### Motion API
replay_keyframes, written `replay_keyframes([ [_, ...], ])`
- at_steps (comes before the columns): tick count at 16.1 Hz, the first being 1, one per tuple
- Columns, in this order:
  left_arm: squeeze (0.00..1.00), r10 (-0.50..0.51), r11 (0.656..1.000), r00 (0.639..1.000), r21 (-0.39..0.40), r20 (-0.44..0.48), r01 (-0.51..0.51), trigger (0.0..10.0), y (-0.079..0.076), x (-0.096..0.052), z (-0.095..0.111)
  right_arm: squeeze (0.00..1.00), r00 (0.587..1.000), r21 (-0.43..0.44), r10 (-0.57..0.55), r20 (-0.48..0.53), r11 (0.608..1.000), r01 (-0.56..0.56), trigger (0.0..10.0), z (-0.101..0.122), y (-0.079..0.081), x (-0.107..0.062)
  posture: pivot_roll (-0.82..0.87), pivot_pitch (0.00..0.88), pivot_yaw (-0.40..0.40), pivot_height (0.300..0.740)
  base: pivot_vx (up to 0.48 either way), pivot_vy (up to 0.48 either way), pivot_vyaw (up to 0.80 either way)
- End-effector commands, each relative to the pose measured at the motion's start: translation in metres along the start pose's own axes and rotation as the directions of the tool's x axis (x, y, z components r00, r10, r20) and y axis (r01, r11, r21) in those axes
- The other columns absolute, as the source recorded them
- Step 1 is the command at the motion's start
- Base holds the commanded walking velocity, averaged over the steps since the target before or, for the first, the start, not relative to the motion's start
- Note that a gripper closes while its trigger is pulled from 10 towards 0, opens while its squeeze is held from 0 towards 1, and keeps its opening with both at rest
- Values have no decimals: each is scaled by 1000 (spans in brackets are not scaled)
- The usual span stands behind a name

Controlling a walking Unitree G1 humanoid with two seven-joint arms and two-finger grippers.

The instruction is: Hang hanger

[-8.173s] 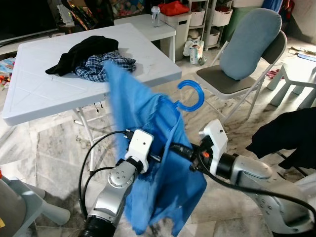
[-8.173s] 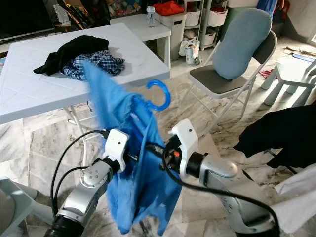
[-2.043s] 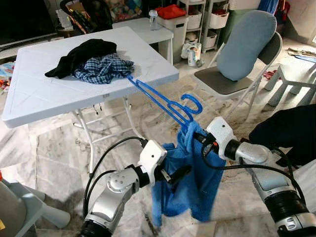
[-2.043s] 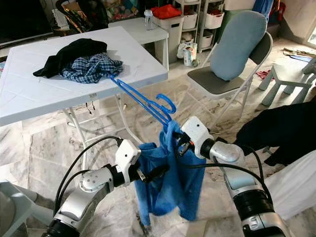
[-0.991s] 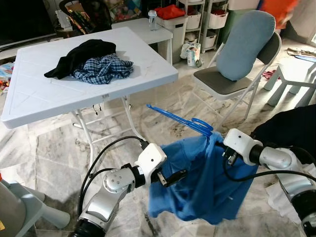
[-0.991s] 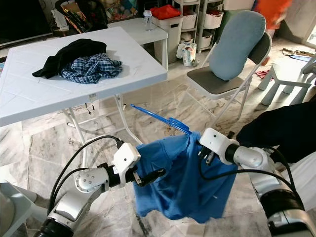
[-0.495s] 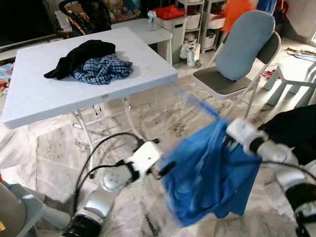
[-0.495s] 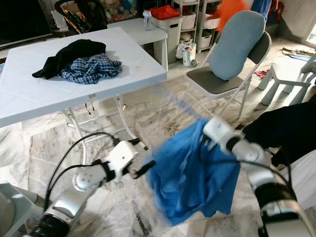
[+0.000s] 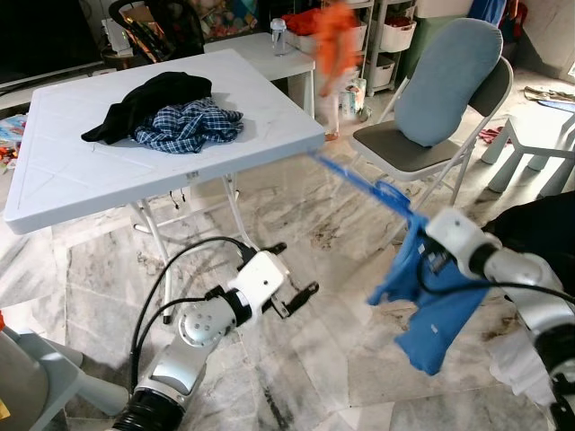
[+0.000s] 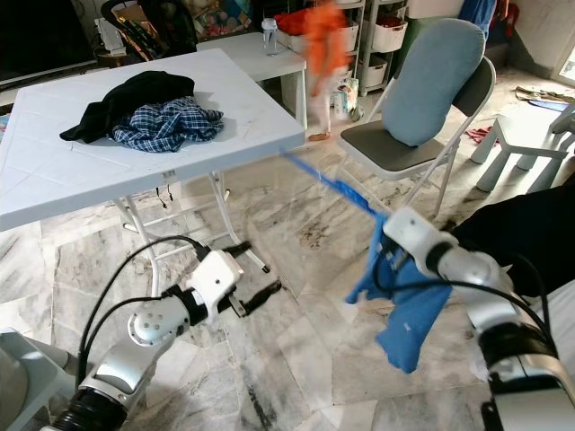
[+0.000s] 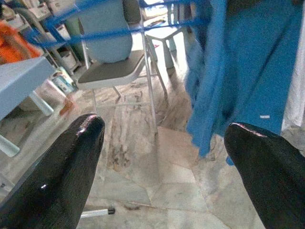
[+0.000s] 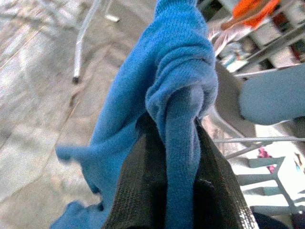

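Blue garment [image 9: 433, 303] with blue hanger [image 9: 359, 184] is held pinched in the right gripper [image 12: 171, 138], low over the marble floor [image 9: 314, 359] beside the folding chair [image 9: 422, 144]. Left gripper [image 9: 292, 274] is spread wide, holding nothing.

Open marble floor [image 9: 314, 350] between table [image 9: 54, 180] and chair [image 9: 422, 148].

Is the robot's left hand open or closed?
Open. The left gripper has its two black fingers spread wide apart with nothing between them; the blue shirt hangs from the right gripper.
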State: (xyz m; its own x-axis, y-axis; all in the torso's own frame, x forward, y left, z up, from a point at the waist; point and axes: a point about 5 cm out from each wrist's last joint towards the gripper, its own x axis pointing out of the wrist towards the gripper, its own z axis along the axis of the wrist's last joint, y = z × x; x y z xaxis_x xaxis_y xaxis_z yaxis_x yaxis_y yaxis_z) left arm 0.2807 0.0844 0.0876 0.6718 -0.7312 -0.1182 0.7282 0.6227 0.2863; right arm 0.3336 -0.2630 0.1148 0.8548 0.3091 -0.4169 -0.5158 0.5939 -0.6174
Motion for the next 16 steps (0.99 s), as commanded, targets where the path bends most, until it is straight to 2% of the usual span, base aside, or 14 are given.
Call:
replay_keyframes([
  [1,1000,-11,1000,1000,28,29,10,10000,5,1,8,0,998,-50,56,1,997,-56,10000,0,-2,-3,-173,0,31,740,0,0,0],
  [3,1000,-14,999,999,42,36,13,10000,8,-3,8,0,978,-107,210,-8,972,-210,10000,-5,6,-12,-173,0,30,740,0,0,0],
  [4,765,-23,998,999,56,28,22,10000,12,-6,7,0,948,-134,318,-20,939,-318,10000,-9,11,-21,-172,0,28,740,0,0,0],
  [5,529,-31,998,999,55,25,29,10000,12,-7,7,0,938,-149,347,-25,926,-347,10000,-10,13,-23,-172,0,28,740,0,0,0],
  [6,0,-60,996,998,65,17,59,10000,12,-10,6,0,896,-170,442,-44,881,-442,10000,-14,15,-34,-173,0,29,740,0,0,0],
  [8,0,-93,993,996,76,11,92,10000,12,-12,4,0,856,-181,514,-54,838,-515,10000,-16,15,-43,-176,0,29,740,0,0,0],
  [14,0,-274,960,961,48,-24,275,10000,0,-12,-2,0,842,-237,536,62,827,-509,10000,8,9,-38,-173,0,26,740,0,0,0],
  [16,0,-283,955,959,82,-26,284,10000,9,-9,2,0,793,-271,601,104,784,-559,10000,18,13,-39,-171,0,25,740,0,0,0],
])
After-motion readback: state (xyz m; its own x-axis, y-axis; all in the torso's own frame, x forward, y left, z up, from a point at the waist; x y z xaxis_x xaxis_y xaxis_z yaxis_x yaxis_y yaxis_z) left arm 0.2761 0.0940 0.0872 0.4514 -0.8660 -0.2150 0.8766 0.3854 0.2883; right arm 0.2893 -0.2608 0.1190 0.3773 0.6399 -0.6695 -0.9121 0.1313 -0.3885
